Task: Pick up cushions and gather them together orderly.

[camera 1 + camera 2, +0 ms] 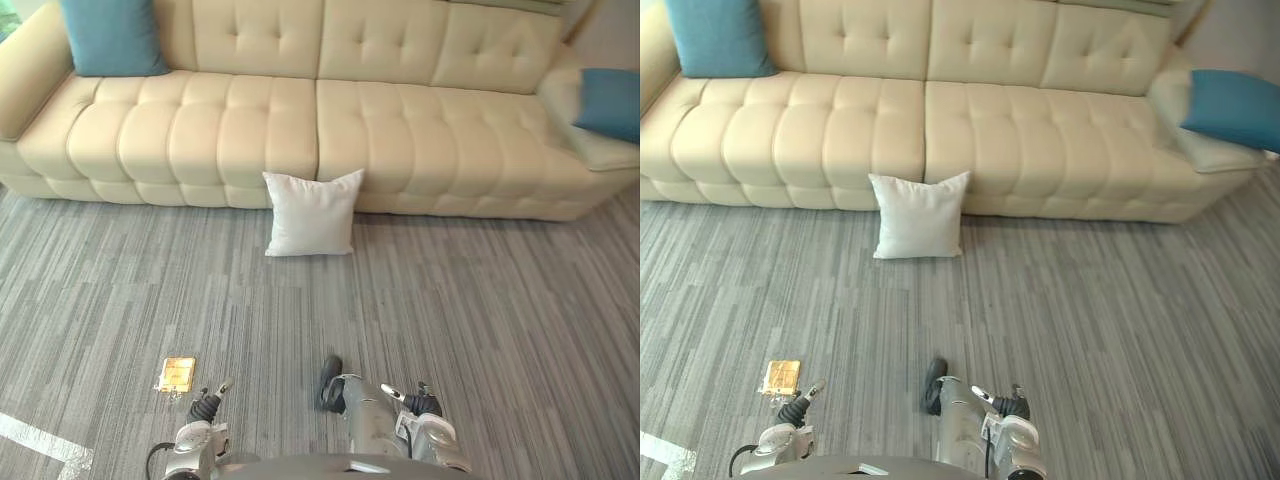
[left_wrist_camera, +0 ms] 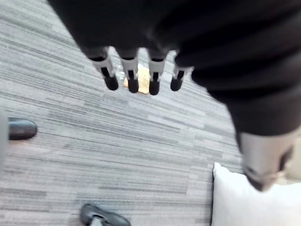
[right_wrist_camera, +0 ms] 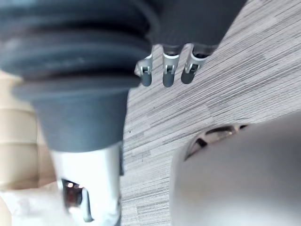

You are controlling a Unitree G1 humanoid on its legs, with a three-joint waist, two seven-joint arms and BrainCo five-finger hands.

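Observation:
A white cushion [image 1: 312, 213] stands on the grey carpet, leaning against the front of the cream sofa [image 1: 250, 120] near its middle. One blue cushion [image 1: 110, 36] rests against the sofa's back at the far left end. Another blue cushion [image 1: 1232, 108] lies on the right armrest. My left hand [image 2: 133, 73] hangs low over the carpet, fingers straight and holding nothing; the white cushion [image 2: 244, 202] shows past its thumb. My right hand [image 3: 169, 70] also hangs over the carpet with relaxed fingers and nothing in it. Both hands are well short of the cushions.
A small yellow-orange flat object [image 1: 178, 374] lies on the carpet just ahead of my left hand. A pale tape strip [image 1: 40, 440] marks the floor at the lower left. Open carpet stretches between me and the sofa.

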